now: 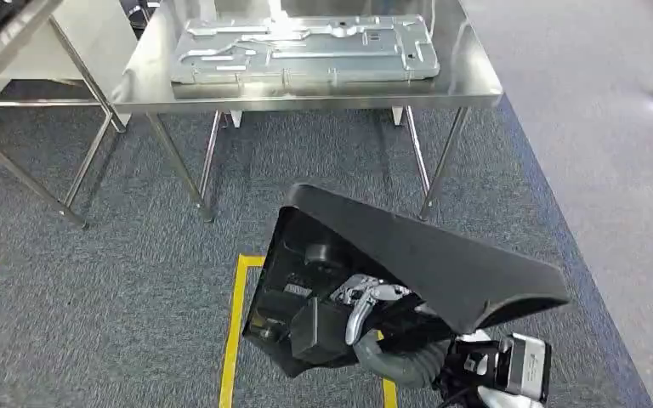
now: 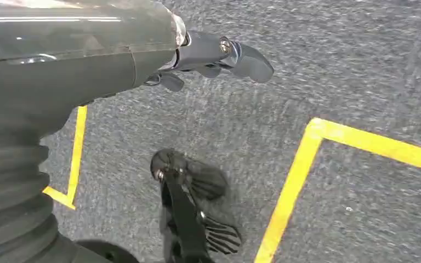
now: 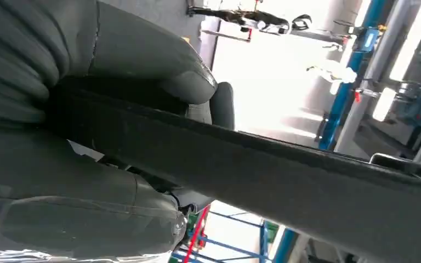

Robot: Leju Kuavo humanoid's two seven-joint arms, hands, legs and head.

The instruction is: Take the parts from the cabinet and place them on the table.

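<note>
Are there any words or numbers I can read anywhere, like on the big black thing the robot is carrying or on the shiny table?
No words or numbers can be read in any view.
The black part held by the right hand: a small pale label shows, too blurred to read.
The metal plate on the steel table: stamped shapes, no text.
The yellow floor lines: plain tape, no signs.

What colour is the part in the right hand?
Black, matte; the part in the right hand shows best in the head view.

Grey carpet (image 1: pixel 136 297) is covering the floor, with yellow tape lines (image 1: pixel 231 331) running across it. Light is glaring off a steel table (image 1: pixel 468 81).
</note>
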